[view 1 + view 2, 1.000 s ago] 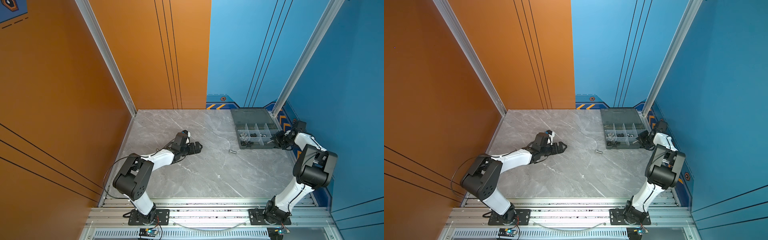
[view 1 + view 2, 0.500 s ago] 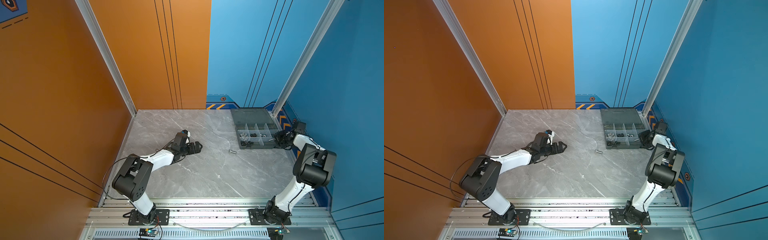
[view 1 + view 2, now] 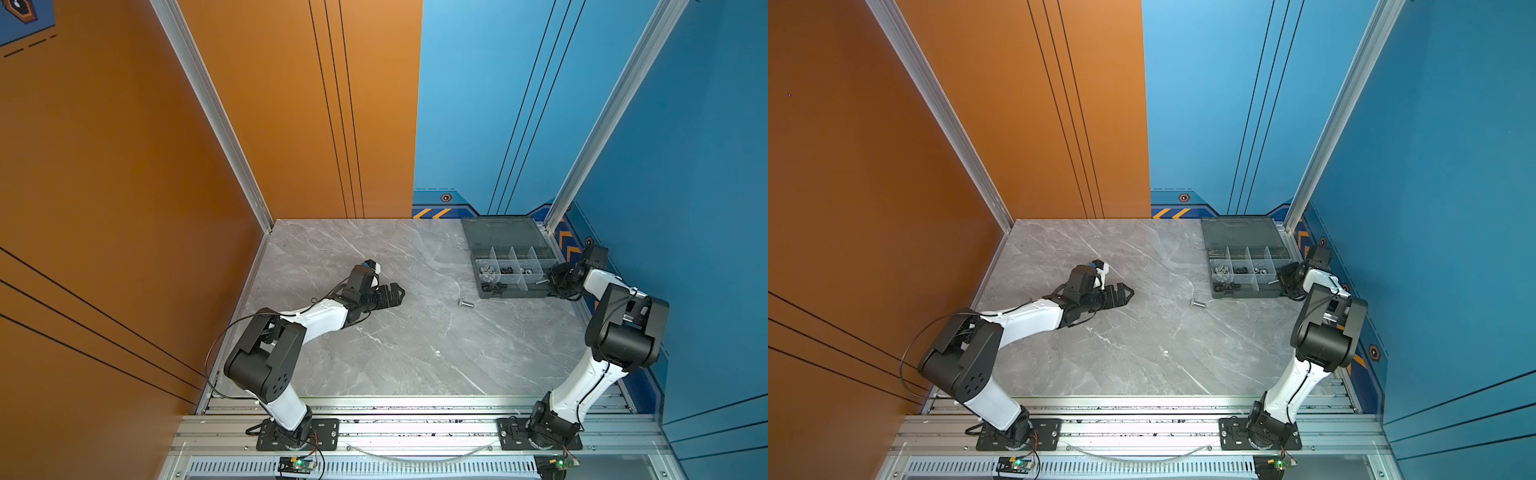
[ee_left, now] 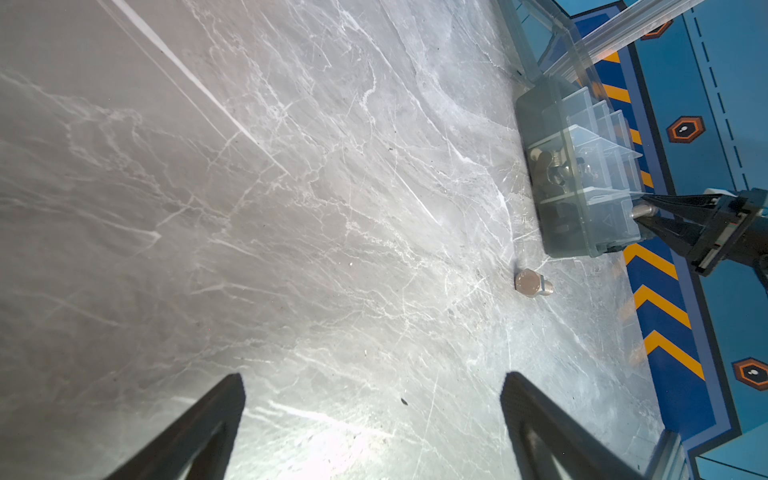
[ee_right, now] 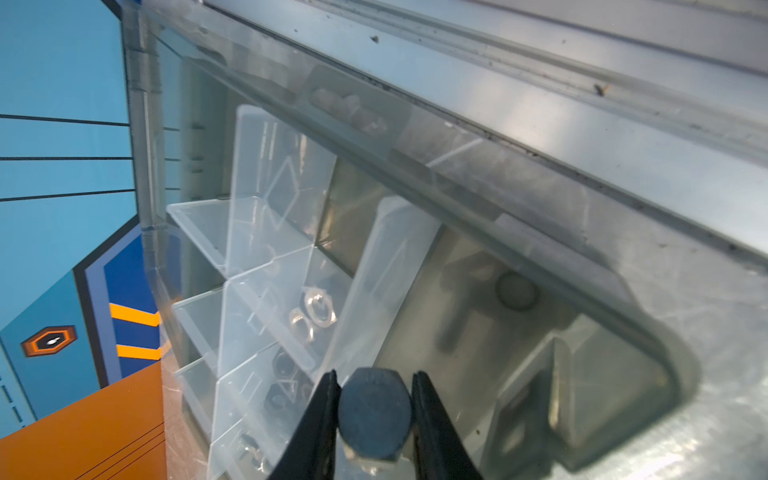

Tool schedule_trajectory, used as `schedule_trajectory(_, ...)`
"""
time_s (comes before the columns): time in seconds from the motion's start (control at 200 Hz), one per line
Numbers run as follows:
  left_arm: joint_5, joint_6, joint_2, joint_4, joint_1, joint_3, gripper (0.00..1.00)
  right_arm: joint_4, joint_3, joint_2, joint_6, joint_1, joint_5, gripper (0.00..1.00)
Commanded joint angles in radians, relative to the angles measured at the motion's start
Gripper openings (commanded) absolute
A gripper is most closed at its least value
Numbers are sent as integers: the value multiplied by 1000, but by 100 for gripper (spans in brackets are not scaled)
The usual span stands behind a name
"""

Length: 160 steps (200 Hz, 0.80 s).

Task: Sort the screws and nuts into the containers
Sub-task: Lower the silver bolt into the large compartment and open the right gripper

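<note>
My right gripper (image 5: 374,395) is shut on the hex head of a silver screw (image 5: 374,411) and holds it over the right end of the smoky-grey organizer box (image 3: 511,296), above its near right container (image 5: 490,332). In both top views that screw (image 3: 541,282) (image 3: 1274,281) pokes from the fingers over the box rim. Other containers hold silver wing nuts (image 3: 486,270), black nuts (image 3: 507,269) and silver nuts (image 5: 320,307). A second silver screw (image 3: 465,304) (image 4: 532,284) lies loose on the table in front of the box. My left gripper (image 3: 395,291) (image 4: 374,386) rests open and empty at mid-left.
The box's lid (image 3: 503,232) lies open flat toward the back wall. The box sits close to the right wall's aluminium rail (image 5: 623,124). Grey marble tabletop (image 3: 415,353) stretches between the two arms.
The right arm has shifted slightly at the box's right end, still gripping the screw. The left arm has not moved.
</note>
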Motion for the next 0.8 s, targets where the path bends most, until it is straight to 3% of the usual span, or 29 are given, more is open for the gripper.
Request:
schedule_trajectory(0.0,-7,-8,-23,9,5,-16,98,3,29,3,16,9,26,16)
schedule_trajectory(0.441,-7,-9,-15,16,6,-15,98,-88,77,-14,-52,10,15,36)
schedule_trajectory(0.651,-1,-12,-9,24,5,-15,98,-131,91,-36,-105,7,-12,38)
schedule_trajectory(0.796,-5,-12,-19,23,6,-19,98,-166,127,-52,-230,28,-86,38)
